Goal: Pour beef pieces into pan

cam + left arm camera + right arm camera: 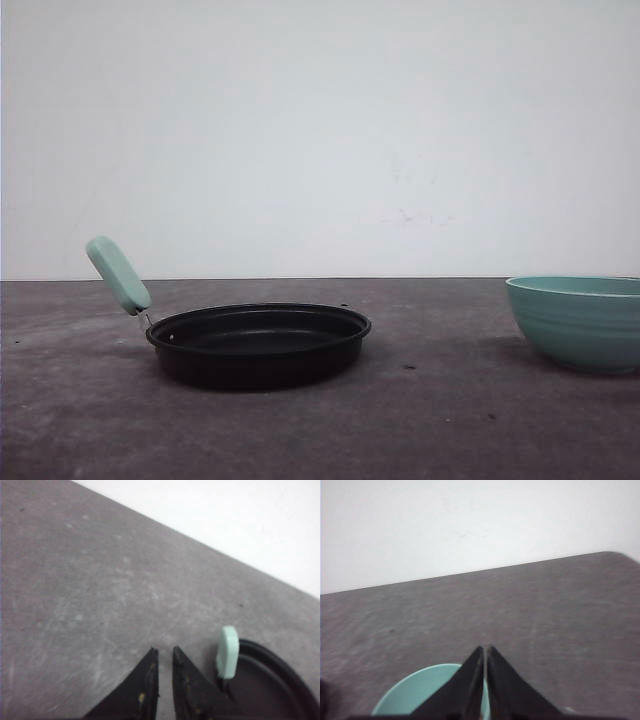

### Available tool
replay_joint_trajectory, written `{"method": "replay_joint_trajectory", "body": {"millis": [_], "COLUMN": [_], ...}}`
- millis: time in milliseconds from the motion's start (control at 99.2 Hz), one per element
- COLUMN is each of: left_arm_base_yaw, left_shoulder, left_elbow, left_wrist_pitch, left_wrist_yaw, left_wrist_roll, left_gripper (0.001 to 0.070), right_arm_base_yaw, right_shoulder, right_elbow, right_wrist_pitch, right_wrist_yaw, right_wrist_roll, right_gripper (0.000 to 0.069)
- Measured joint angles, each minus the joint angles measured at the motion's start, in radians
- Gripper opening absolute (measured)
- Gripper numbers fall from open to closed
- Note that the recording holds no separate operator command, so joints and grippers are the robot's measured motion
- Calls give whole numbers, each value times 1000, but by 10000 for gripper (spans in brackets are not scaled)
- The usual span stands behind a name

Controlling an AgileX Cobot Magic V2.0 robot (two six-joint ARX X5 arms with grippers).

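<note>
The shallow black pan [258, 345] sits on the table left of centre, with nothing showing inside it. Its mint-green handle [118, 274] points up and to the left. In the left wrist view my left gripper [165, 651] hovers over bare table just beside the handle [228, 651] and the pan's rim [272, 660]. Its jaws stand a narrow gap apart with nothing between them. My right gripper [485, 648] is shut and hangs above the teal bowl [415, 692]. The beef pieces are hidden.
The teal ribbed bowl [578, 320] stands at the right edge of the front view; its wall hides its inside. The dark grey table [440, 420] runs back to a white wall. Bare tabletop lies between pan and bowl.
</note>
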Motion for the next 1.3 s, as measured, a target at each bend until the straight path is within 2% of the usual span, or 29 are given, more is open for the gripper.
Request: {"method": "replay_joint_trajectory", "body": {"millis": [71,182,242,323,444,575,696,847,978,1160,1230,1261,1301], "left_arm_base_yaw": [0,0,0,0,0,0,0,0,0,0,-1,-5,-8], "left_shoulder": [0,17,49,121,273,437,564,681,758,832,846,851,856], "left_elbow": [8,82,145,233,375,550,722,912,1049,1161,1163,1163,1163], "left_wrist_pitch": [42,19,-6,-31,-42,-58,-120,-196,-254,-334,-336,-338,-343], "left_wrist_yaw": [13,26,31,39,53,85,89,142,181,189,220,226,232], "left_wrist_roll": [-57,-139,-163,-166,-128,-53,-6,42,69,109,117,117,117], "left_gripper": [24,24,24,24,24,24,24,24,24,29,79,139,256], "right_arm_base_yaw": [0,0,0,0,0,0,0,0,0,0,0,0,0], "right_shoulder": [0,1,6,34,116,230,345,478,538,549,549,549,549], "right_elbow": [15,92,154,241,379,562,747,931,1002,1005,1005,1005,1005], "right_wrist_pitch": [-11,-53,-84,-114,-135,-174,-272,-406,-438,-444,-443,-443,-443], "right_wrist_yaw": [-40,-67,-67,-68,-68,-68,-68,-68,-69,-69,-70,-71,-79], "right_wrist_roll": [13,51,63,68,60,27,-38,-119,-151,-163,-166,-167,-170], "right_gripper": [11,10,10,10,10,10,10,10,10,10,10,15,46]}}
